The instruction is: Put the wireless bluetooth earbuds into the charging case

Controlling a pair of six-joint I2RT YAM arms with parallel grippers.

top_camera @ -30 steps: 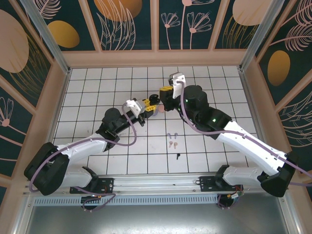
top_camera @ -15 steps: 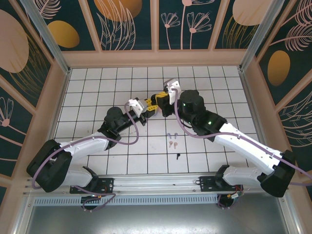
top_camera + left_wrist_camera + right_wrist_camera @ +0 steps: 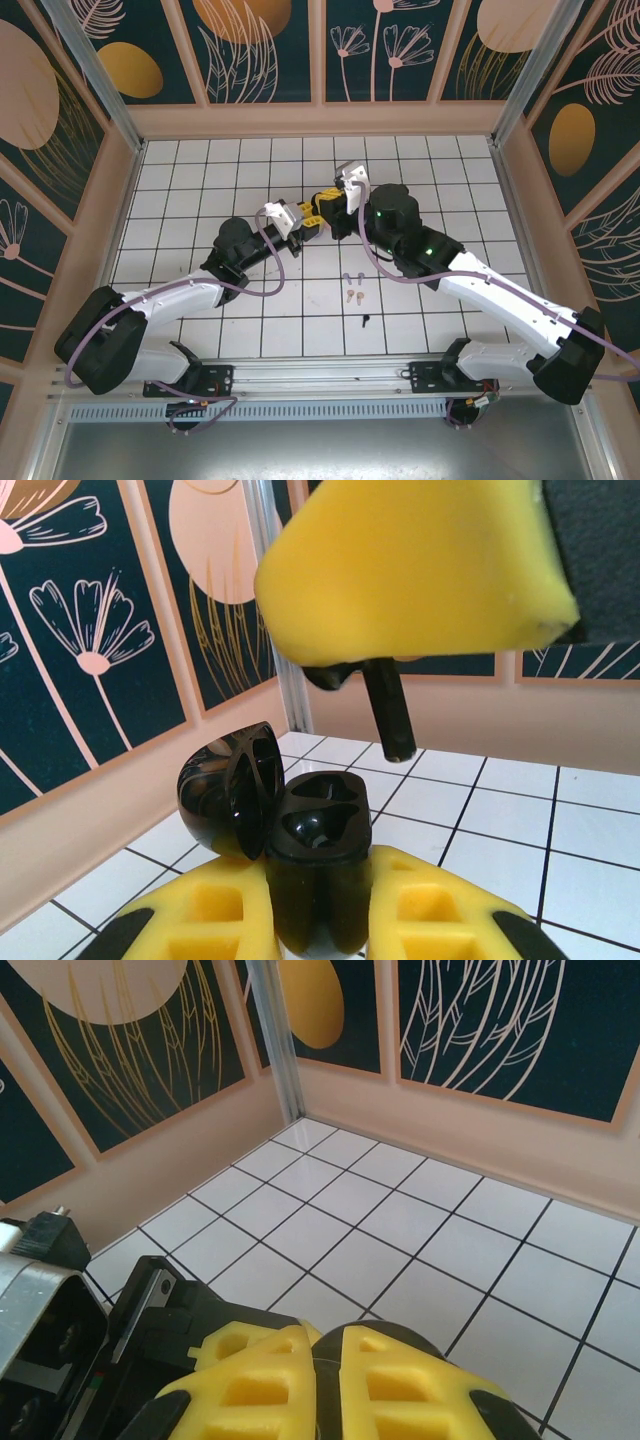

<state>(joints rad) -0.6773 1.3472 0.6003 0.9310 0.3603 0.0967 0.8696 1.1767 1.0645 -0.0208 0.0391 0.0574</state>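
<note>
case: black charging case upright, lid open leftward, both wells empty | left fingers clamped on its base | right fingers pinch black earbud just above the wells, stem pointing down | lavender earbuds, pink earbuds loose on desk

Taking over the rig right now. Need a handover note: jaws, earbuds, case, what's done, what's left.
Left gripper: jaws shut on the open black case, lid tipped back.
Right gripper: jaws shut on a black earbud, stem down, just above the case, not yet in.
Loose on the table: lavender pair, pink pair, second black earbud.
Done: nothing seated; both sockets look empty.
Left: seat the held bud, then probably the second black one.
</note>
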